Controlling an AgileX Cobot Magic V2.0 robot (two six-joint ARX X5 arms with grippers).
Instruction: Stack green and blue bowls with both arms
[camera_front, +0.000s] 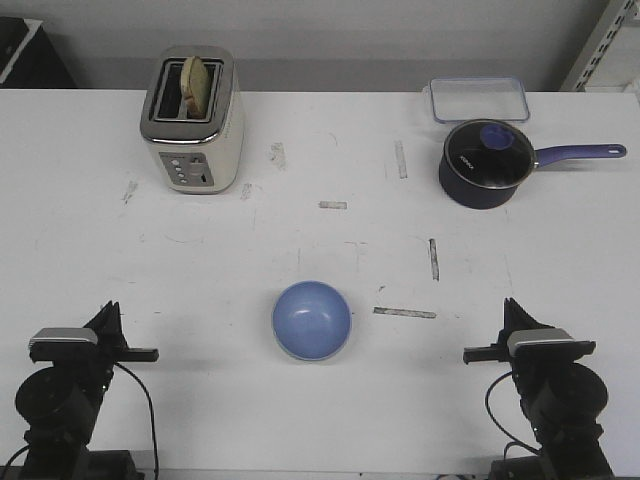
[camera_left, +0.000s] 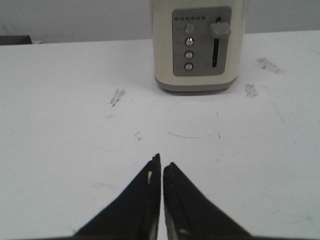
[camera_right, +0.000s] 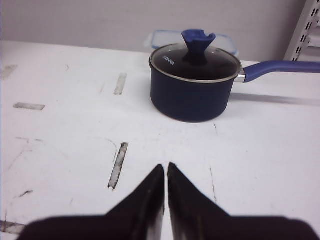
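The light blue bowl (camera_front: 312, 319) stands upright on the white table (camera_front: 320, 250), near the front middle. No green bowl shows in any view. My left gripper (camera_front: 111, 308) rests at the front left, well left of the bowl; in the left wrist view (camera_left: 162, 162) its jaws are shut and empty, pointing at the toaster. My right gripper (camera_front: 510, 303) rests at the front right, well right of the bowl; in the right wrist view (camera_right: 166, 166) its jaws are shut and empty, pointing at the saucepan.
A cream toaster (camera_front: 193, 122) holding a slice of bread stands at the back left, also in the left wrist view (camera_left: 199, 45). A dark navy saucepan (camera_front: 484, 165) with a glass lid and long handle is at the back right, a clear container (camera_front: 480, 98) behind it.
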